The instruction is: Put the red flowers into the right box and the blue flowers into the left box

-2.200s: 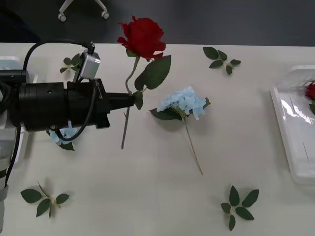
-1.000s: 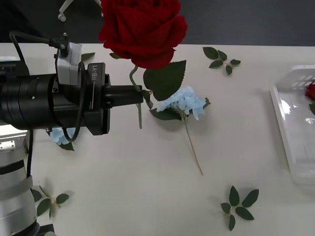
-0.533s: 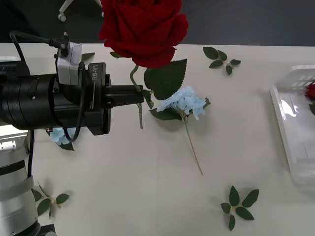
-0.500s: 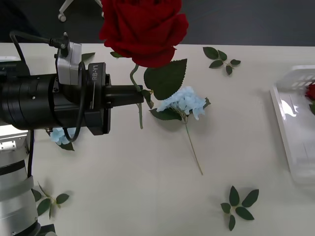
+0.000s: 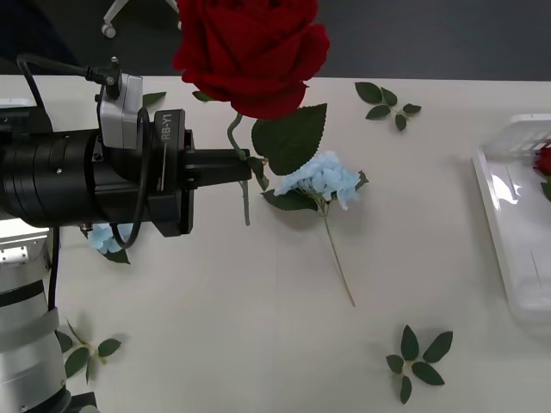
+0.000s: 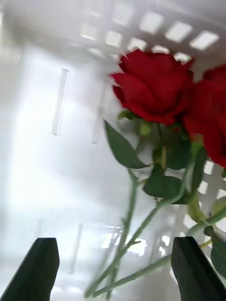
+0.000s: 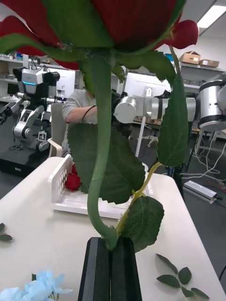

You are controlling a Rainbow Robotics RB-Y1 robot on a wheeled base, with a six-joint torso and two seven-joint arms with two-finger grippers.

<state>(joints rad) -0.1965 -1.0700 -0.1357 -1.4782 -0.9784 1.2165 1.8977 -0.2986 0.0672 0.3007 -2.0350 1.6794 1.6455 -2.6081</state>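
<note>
My left gripper (image 5: 250, 170) is shut on the green stem of a red flower (image 5: 250, 52), held upright high above the table. In the left wrist view its black fingers (image 7: 111, 270) pinch the stem (image 7: 100, 164). One blue flower (image 5: 320, 179) lies mid-table just right of the gripper, and another blue flower (image 5: 107, 237) peeks out under the left arm. The right box (image 5: 508, 249) sits at the table's right edge. My right gripper (image 6: 115, 277) hangs open over it, above three red flowers (image 6: 155, 87) lying inside. The left box (image 5: 12, 110) is mostly hidden behind the left arm.
Green leaf sprigs lie at the back right (image 5: 387, 103), the front right (image 5: 417, 357), the front left (image 5: 82, 348) and behind the left arm (image 5: 148, 99). Beyond the table's far edge is dark floor with a chair base (image 5: 108, 26).
The left gripper has raised the red flower off the table toward the camera. Over the last second it has held nearly still.
</note>
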